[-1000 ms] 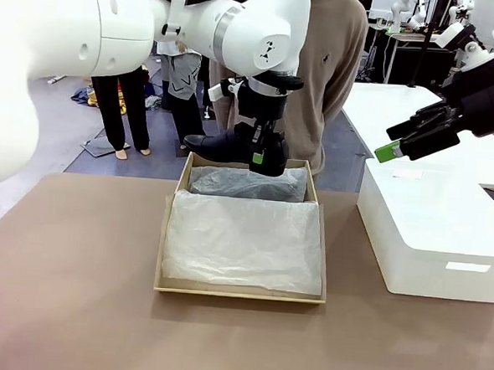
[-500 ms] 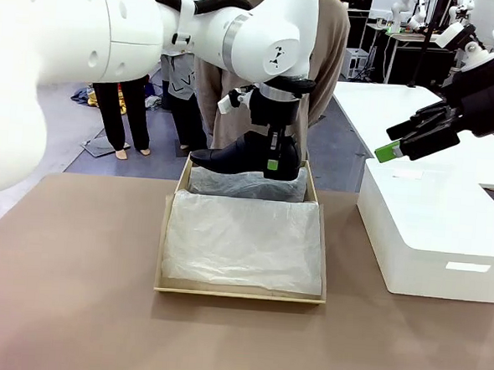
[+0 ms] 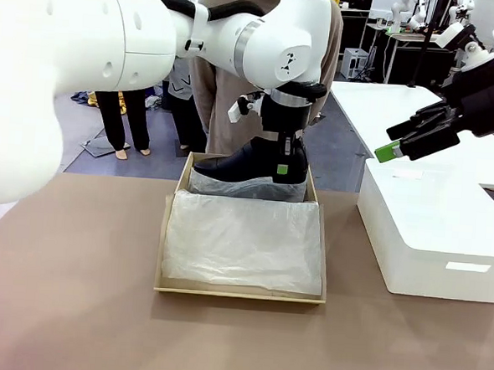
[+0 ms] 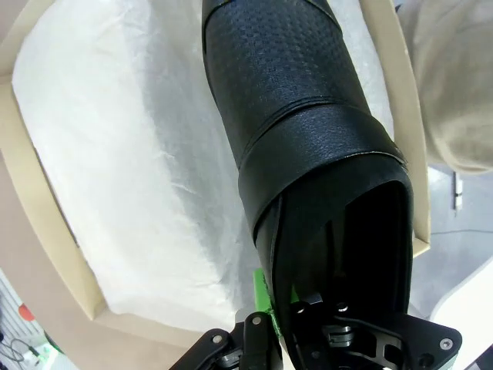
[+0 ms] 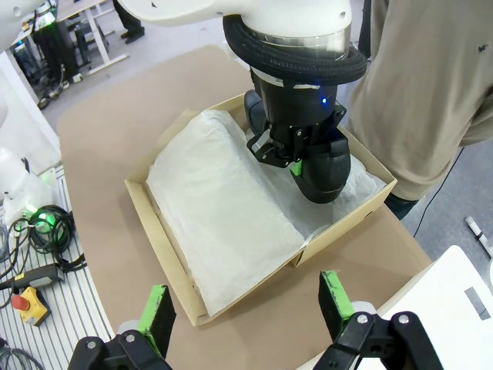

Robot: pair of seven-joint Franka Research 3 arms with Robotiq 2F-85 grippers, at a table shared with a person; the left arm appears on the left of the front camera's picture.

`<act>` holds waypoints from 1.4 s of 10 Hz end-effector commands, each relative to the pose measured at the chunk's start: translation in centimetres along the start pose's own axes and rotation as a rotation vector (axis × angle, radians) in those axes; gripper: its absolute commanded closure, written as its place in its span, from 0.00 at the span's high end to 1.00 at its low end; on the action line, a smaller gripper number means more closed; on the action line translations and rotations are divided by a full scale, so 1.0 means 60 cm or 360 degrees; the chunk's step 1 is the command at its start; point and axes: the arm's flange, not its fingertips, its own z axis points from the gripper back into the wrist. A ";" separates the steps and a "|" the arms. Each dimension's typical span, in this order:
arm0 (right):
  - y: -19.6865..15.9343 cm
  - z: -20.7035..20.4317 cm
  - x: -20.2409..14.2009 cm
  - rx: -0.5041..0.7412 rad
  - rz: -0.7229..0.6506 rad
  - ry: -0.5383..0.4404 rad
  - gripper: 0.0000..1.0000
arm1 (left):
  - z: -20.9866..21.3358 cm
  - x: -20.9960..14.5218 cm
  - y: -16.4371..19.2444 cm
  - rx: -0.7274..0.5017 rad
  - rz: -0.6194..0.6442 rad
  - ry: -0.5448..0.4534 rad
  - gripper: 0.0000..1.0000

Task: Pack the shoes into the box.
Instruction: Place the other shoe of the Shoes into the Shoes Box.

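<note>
Bright even indoor light, soft faint shadows, white arm [image 3: 114, 34] nearly overexposed, wide-angle bending at wrist-view edges

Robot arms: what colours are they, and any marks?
Both arms are smooth, round and white. The left arm has a small black logo on one joint and a black cable along its top. Each gripper is black with bright green pads: the left gripper and the right gripper. A tiny blue light glows on the left wrist.

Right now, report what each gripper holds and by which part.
Left gripper: black glossy leather shoe, pinched at its opening's rim near the heel. Right gripper: open, holding nothing.
</note>
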 end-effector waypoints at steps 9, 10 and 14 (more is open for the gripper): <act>-0.006 -0.003 0.001 0.0025 0.0033 -0.0043 1.00 | -0.032 -0.025 0.010 0.0088 0.0026 -0.0125 0.00; -0.006 -0.003 0.001 0.0025 0.0033 -0.0043 1.00 | -0.034 -0.024 0.010 0.0066 0.0000 -0.0155 0.00; -0.006 -0.003 0.001 0.0025 0.0033 -0.0043 1.00 | -0.041 -0.023 0.013 0.0100 -0.0025 -0.0132 0.00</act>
